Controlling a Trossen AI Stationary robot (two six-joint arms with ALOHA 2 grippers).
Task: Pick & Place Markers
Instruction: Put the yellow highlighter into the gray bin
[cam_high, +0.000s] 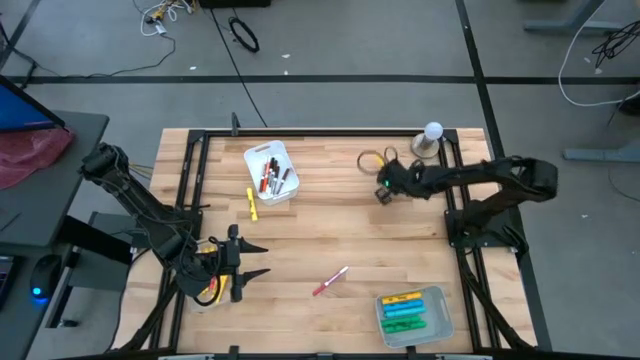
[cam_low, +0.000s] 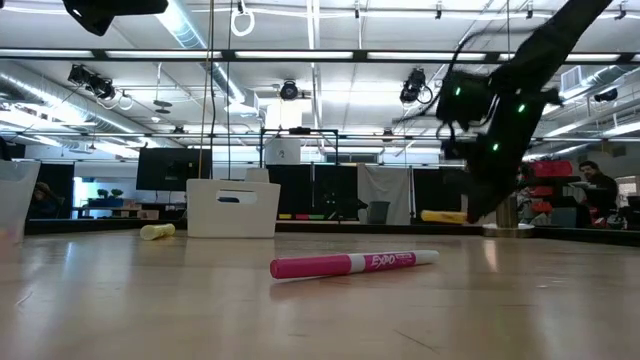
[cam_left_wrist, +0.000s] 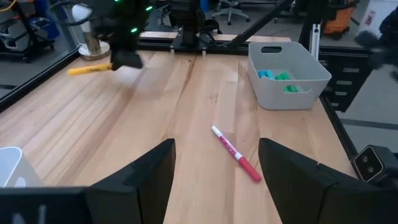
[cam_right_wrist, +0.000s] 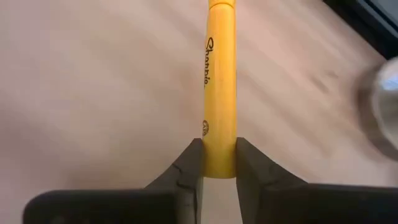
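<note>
Right wrist view: end effector (cam_right_wrist: 219, 163) around yellow marker (cam_right_wrist: 221, 87).

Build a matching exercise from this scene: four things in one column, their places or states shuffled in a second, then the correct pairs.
Things:
1. pink marker with a white end
2. yellow Sharpie marker
3. white plastic tray by the table's back edge
4. left gripper

States:
A. open, holding nothing
B. holds slim red and dark markers
C. clamped in the right gripper
D. lying loose on the wooden table

Pairs: 1-D, 2-C, 3-B, 4-A
</note>
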